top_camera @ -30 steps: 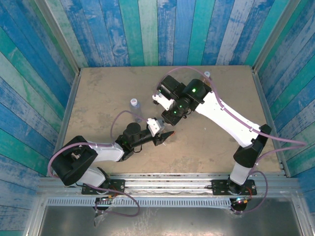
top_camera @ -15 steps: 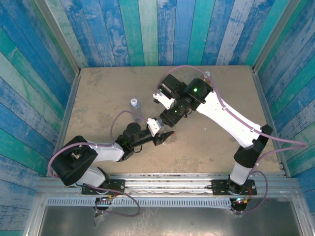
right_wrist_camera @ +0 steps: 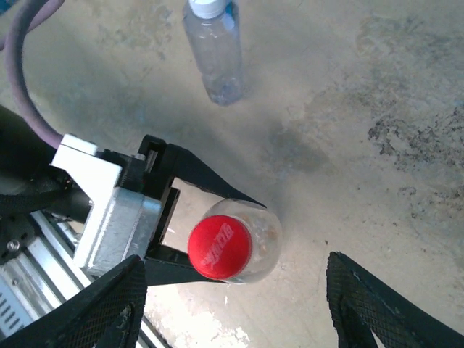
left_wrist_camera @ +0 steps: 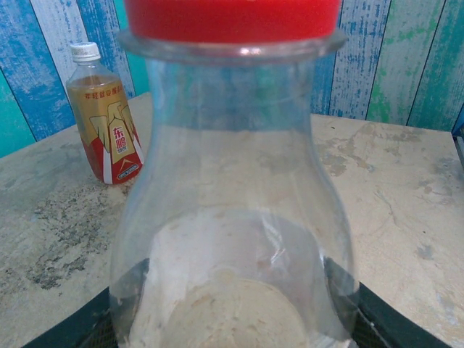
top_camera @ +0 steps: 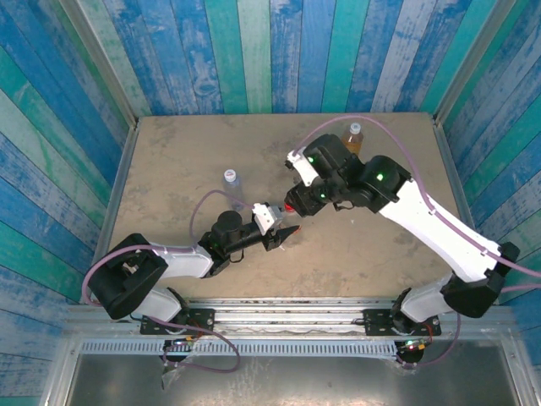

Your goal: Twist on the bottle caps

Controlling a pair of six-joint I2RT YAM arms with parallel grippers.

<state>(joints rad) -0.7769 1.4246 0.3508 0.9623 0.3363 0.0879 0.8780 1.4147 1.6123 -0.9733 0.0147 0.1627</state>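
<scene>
Looking down the spread right tool [right_wrist_camera: 233, 264], we find the red cap [right_wrist_camera: 220, 250] toward 6 o'clock of centre, on the upright bottle [right_wrist_camera: 265, 235] pinched by the left tool [top_camera: 286, 230].

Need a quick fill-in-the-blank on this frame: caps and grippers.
1. The left gripper holds a clear plastic bottle topped with a ____ round screw cap.
2. The amber-liquid plastic bottle with the orange label carries a ____ plastic cap.
3. The right gripper hangs over the held bottle with its jaws ____.
Missing words: red; white; open.
</scene>
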